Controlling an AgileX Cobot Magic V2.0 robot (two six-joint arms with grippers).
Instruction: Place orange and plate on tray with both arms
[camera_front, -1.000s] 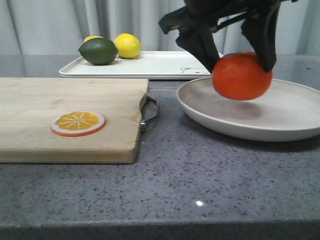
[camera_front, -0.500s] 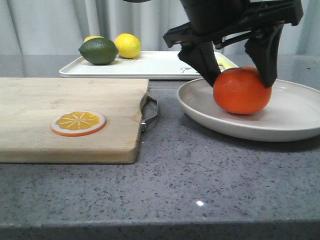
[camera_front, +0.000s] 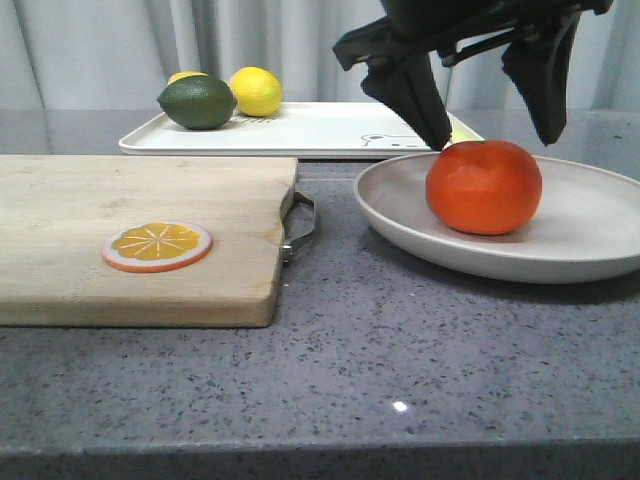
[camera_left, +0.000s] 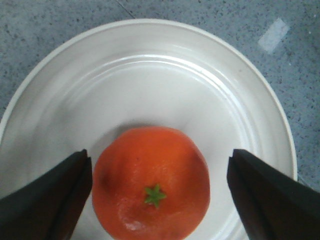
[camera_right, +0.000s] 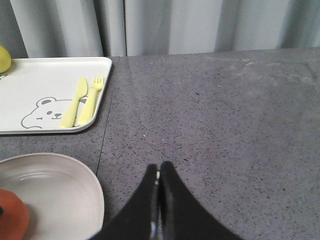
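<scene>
At far left sits the cutting board (camera_front: 140, 235); tray (camera_front: 300, 132) behind. Orange (camera_front: 483, 187) rests on plate (camera_front: 590, 235), left gripper (camera_front: 490, 125) spread wide above it. Right gripper (camera_right: 159, 182) pinched closed, empty. Glossy round fruit probably rolls; plate looks stiff, so grip it at the rim.

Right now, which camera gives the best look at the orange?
The left wrist view: it looks straight down on the orange, green stem showing, sitting on the plate between open fingers. The front view shows its side clearly but not the stem. The right wrist view catches only a sliver.
</scene>
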